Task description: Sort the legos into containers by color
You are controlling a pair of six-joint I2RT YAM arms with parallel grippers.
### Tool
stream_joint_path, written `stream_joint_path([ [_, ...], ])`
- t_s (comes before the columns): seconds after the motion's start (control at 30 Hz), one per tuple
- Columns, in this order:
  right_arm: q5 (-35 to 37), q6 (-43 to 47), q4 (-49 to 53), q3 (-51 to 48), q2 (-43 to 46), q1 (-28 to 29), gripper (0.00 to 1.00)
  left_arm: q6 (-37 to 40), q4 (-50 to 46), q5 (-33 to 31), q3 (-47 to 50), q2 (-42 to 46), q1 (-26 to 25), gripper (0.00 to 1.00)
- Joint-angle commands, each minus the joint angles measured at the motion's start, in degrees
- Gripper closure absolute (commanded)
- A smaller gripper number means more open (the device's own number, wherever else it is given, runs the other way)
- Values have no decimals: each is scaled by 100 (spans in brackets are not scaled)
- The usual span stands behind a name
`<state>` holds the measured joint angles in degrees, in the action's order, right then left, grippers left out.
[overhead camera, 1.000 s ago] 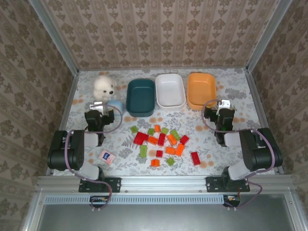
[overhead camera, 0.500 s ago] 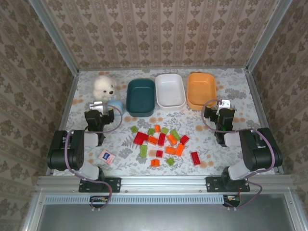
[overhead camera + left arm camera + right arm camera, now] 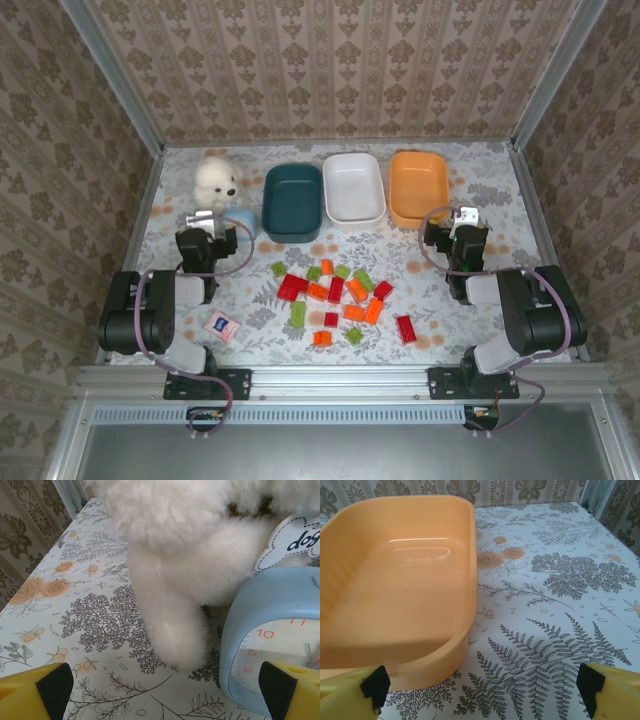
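Several red, orange and light green legos point(image 3: 335, 295) lie scattered on the floral table, in front of the containers. Three tubs stand empty in a row at the back: dark teal point(image 3: 293, 202), white point(image 3: 354, 188) and orange point(image 3: 419, 188). My left gripper point(image 3: 205, 225) rests at the left, well clear of the bricks, and its jaws stand open with nothing between them point(image 3: 165, 692). My right gripper point(image 3: 462, 225) sits at the right, just in front of the orange tub point(image 3: 395, 595), also open and empty point(image 3: 482, 690).
A white plush dog point(image 3: 217, 180) and a light-blue clock point(image 3: 240, 220) stand right ahead of the left gripper; the dog point(image 3: 175, 555) and the clock point(image 3: 270, 640) loom close in the left wrist view. A pink-and-white card point(image 3: 220, 326) lies at the near left. Patterned walls enclose three sides.
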<state>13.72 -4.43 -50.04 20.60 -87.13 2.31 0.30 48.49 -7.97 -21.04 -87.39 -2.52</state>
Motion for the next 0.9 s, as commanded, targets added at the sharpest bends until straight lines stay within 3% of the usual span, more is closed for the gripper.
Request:
stream_joint_path([
  [0.0,136,56,-190,128,-66,42,0,103,170,-65,-137,-42,35,0],
  [0.2,77,56,-146,89,113,33,0,130,123,-143,-81,159,3,0],
  [0.27,176,109,151,45,554,93,0,293,-69,-777,-2,593,-314,0],
  [0.43,998,-184,3028,1024,2043,488,0,346,-1141,-2099,120,2259,-1073,0],
  [0.57,1478,-117,4094,1704,3242,1112,0,518,-2456,-2857,-77,3716,-1797,0],
  [0.6,1442,-386,4523,2034,3464,1206,0,689,-2641,-2846,-181,3980,-1973,0],
  [0.67,746,-1792,6697,3059,3713,1121,0,493,-3350,-2732,-644,4367,-2211,0],
  [0.7,677,-2331,7523,3363,3736,1118,0,-333,-4248,-2753,-986,4492,-2213,0],
  [0.73,484,-2785,7965,3424,3767,1054,0,-1770,-5544,-2721,-1513,4630,-2136,0],
  [0.77,-563,-2476,8052,3421,3766,826,0,-2589,-6644,-2314,-1909,4693,-1985,0],
  [0.8,-1172,-2268,8396,3512,3668,773,0,-2731,-6695,-1524,-1942,4703,-1753,0],
  [0.87,-620,-2305,9804,4049,3173,1237,0,-3102,-6759,-269,-1972,4605,-1444,0],
])
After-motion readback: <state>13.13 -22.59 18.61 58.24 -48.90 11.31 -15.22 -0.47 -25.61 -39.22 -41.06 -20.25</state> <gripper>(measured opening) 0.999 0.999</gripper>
